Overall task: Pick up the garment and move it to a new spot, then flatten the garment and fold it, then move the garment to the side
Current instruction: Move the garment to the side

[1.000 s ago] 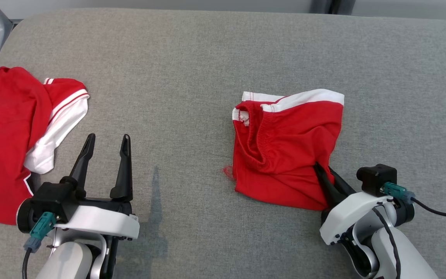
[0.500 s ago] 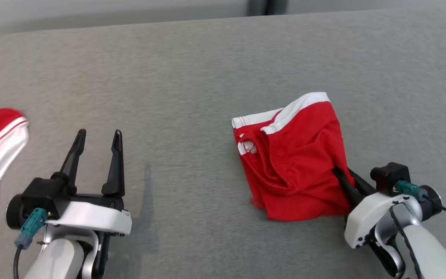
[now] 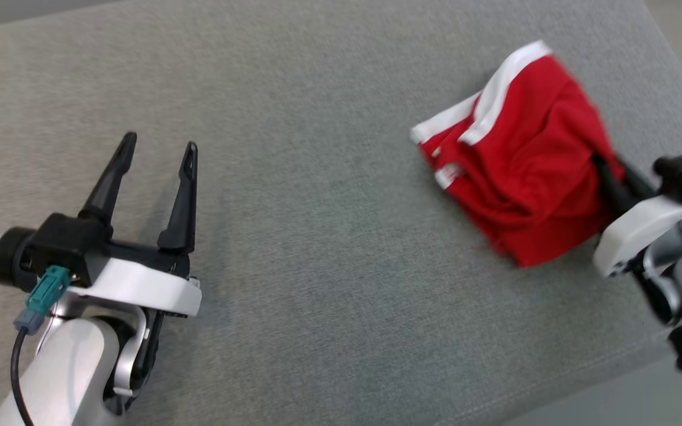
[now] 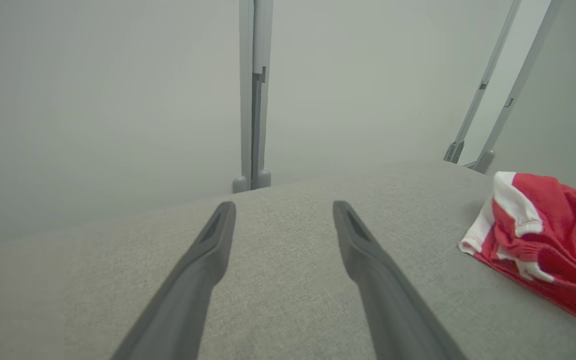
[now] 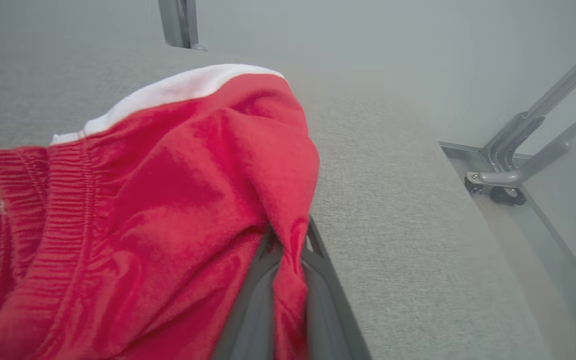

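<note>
Red garment [image 3: 524, 160] with white trim rests bunched at the upper right of the head view, on the grey fabric surface [image 3: 317, 236], near its right edge. Right gripper [image 3: 601, 165], at the frame's right edge, has its fingers pinched on a fold of the cloth. Left gripper [image 3: 161, 145], lower left, stands with fingers wide apart, holding nothing.

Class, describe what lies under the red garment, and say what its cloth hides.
Under the red garment lies the grey padded surface. The right gripper is shut on a fold at its edge; cloth hides where its fingers end. Anything else beneath is hidden.
</note>
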You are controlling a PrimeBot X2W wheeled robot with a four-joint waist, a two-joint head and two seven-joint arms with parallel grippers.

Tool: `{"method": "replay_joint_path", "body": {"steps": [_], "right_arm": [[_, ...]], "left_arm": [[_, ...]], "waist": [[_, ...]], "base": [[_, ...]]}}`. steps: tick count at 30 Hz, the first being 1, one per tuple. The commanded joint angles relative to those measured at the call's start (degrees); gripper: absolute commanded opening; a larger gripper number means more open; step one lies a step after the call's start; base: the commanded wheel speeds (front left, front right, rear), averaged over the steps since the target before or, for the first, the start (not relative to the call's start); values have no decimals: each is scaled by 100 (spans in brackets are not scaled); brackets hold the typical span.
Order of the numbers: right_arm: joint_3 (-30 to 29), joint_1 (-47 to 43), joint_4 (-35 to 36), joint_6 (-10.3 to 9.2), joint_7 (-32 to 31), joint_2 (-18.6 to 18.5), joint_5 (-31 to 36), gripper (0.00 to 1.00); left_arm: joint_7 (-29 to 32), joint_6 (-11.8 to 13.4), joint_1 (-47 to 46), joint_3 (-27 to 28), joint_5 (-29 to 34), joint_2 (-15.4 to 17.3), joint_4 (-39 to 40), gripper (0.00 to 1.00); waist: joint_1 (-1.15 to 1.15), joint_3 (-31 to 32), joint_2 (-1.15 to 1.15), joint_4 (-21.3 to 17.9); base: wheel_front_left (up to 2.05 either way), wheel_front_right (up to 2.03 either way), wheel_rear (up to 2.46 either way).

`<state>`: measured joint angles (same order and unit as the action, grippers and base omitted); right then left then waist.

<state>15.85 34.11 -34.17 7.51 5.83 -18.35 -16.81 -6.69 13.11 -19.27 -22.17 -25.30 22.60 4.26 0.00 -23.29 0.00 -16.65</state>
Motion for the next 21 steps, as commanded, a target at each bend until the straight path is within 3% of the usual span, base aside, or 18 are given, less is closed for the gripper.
{"method": "replay_joint_path", "body": {"steps": [1, 8, 15, 16, 17, 18, 21], "right_arm": [[-58, 218, -160, -3, 157, -139, -5, 0], [-240, 1076, -1079, -3, 732, -548, 22, 0], [-546, 1609, -1846, -3, 939, -706, 146, 0], [-636, 1651, -1917, -3, 949, -684, 198, 23], [-727, 1669, -2017, -3, 951, -666, 249, 89], [-829, 1705, -1979, -3, 952, -648, 290, 100], [-1121, 1601, -1914, -3, 952, -590, 450, 100]], "left_arm": [[62, -62, -170, -36, 66, 61, 41, 100], [317, -199, -672, -252, 295, 155, 219, 100], [412, -224, -895, -368, 400, 137, 315, 100], [418, -220, -916, -373, 404, 137, 325, 100], [420, -213, -930, -373, 410, 144, 329, 100], [422, -205, -936, -371, 405, 148, 335, 100], [409, -167, -909, -345, 385, 168, 330, 100]], "waist": [[0, -375, 0, -333], [0, -817, 0, -534], [0, -1003, 0, -492], [0, -1019, 0, -483], [0, -1028, 0, -476], [0, -1032, 0, -469], [0, -1009, 0, -446]], "base": [[0, 0, 0], [0, 0, 0], [0, 0, 0], [0, 0, 0], [0, 0, 0], [0, 0, 0], [0, 0, 0]]}}
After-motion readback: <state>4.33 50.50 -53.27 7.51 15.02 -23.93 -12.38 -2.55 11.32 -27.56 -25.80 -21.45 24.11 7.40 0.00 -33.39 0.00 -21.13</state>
